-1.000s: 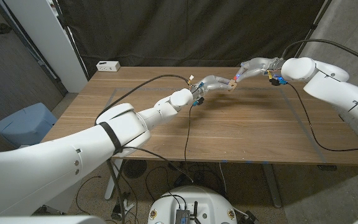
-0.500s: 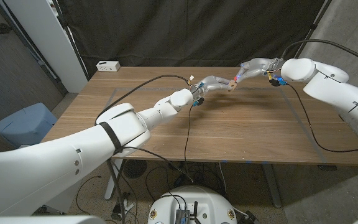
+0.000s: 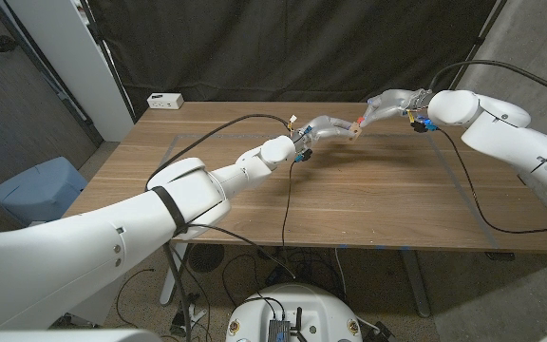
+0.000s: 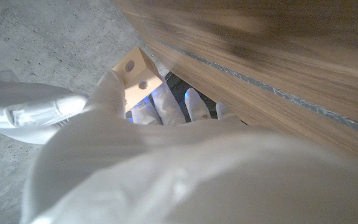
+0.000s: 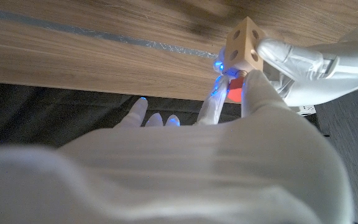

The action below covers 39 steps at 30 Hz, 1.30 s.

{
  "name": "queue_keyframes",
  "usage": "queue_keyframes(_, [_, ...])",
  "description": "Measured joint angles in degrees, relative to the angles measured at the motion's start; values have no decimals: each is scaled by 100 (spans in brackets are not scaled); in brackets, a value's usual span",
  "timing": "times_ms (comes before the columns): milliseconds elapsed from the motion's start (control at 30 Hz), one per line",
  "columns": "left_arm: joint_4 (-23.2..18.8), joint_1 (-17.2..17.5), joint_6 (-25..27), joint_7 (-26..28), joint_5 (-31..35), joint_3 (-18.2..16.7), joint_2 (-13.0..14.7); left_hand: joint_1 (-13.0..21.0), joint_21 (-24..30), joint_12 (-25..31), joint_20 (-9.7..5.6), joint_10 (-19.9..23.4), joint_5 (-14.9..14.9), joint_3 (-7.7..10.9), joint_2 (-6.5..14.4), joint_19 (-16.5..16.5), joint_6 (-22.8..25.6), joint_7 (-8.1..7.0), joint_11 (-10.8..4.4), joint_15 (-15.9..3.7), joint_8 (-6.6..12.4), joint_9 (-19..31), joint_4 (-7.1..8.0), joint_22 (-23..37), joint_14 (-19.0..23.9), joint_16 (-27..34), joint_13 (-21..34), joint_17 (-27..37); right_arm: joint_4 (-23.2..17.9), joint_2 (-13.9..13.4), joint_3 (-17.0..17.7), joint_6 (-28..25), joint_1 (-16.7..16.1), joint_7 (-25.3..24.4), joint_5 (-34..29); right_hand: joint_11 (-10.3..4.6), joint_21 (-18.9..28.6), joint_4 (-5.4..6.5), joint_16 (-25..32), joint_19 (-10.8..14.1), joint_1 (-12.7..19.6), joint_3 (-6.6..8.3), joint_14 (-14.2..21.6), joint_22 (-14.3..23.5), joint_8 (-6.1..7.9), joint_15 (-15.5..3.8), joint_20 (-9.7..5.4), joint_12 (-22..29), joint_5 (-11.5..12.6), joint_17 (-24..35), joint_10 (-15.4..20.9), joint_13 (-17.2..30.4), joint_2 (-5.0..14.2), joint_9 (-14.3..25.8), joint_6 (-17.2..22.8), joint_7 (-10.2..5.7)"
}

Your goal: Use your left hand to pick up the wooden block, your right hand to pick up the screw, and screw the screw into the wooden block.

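A: Block (image 3: 356,125) — where is it?

B: Held off the table (image 3: 368,204), above its far half, in the left hand (image 3: 326,127). The left wrist view shows the block (image 4: 136,71) pinched at the fingertips, two round holes on its faces.

A: Right hand?

B: It (image 3: 380,104) meets the block from the far right side. In the right wrist view its fingertips reach something small and red-orange (image 5: 234,93) pressed up under the block (image 5: 243,42) — likely the screw, though too blurred to be sure. Blue light glows there.

A: So both hands are gripping?

B: No, only the left, on the block; the right is still open at that red piece, the two hands touching at the block.

A: Anything else on the table?

B: A small white box (image 3: 165,100) at the far left corner, and black cables (image 3: 288,204) trailing across the wood.
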Motion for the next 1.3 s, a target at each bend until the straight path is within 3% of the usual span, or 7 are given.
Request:
queue_keyframes(133, [-1,5,-4,0,3,2,-1,0,0,0,0,0,13,-1,0,0,0,0,0,0,0,1,0,0,0,0,0,0,-31,-1,-24,-64,8,20,-46,84,0,48,0,0,-196,-91,20,0,234,20,0,0,0,26,126,0,-36,155,243,70])
queue_keyframes(333, [-2,20,-15,-2,7,2,-1,0,0,0,0,0,30,-1,-1,0,0,0,0,0,0,3,-1,0,0,0,0,0,-83,-2,-35,-162,8,20,-87,116,0,104,62,-14,-509,-240,166,-1,871,-21,14,62,0,52,442,16,-62,685,676,266])
queue_keyframes(600, [-3,37,-40,-7,7,-2,-2,0,45,0,-9,0,30,9,-2,51,0,0,0,30,0,4,9,0,30,0,1,0,-173,-4,-56,-343,5,18,-141,267,-12,203,62,-87,-964,-450,194,-1,1334,-11,44,62,0,79,593,16,-181,1257,669,535])
queue_keyframes(733, [-3,44,-53,-9,8,-9,-1,1,45,0,-9,0,29,9,-2,51,0,0,0,30,0,4,9,0,30,0,1,0,-215,-4,-68,-448,5,17,-166,380,-30,248,62,-177,-1154,-545,215,-1,1431,11,72,16,0,79,542,16,-206,1495,447,643])
queue_keyframes(833, [-3,51,-65,-11,8,-13,0,1,45,0,-9,0,28,9,-3,51,0,0,0,30,0,4,9,0,30,0,1,0,-252,-15,-76,-502,5,17,-173,456,-30,251,62,-221,-1317,-632,178,-1,1474,66,72,-55,23,79,466,38,-211,1712,34,751])
queue_keyframes(1067, [-5,60,-97,-15,9,-21,8,22,45,0,-9,0,27,47,-24,51,0,0,0,30,0,4,1,0,30,0,1,0,-338,-72,-74,-598,-6,42,-165,565,-48,231,-16,-362,-1470,-729,-48,-2,1464,245,72,-213,45,106,61,91,-177,2078,-1059,1000])
queue_keyframes(1300, [-5,62,-120,-16,16,-23,10,21,45,0,-9,0,27,47,-24,50,0,0,0,30,0,4,1,0,30,0,1,0,-418,-151,-17,-605,-27,91,-96,657,-51,186,-89,-456,-1543,-774,-223,-2,1348,315,85,-259,45,132,-273,122,-146,2157,-1717,1146])
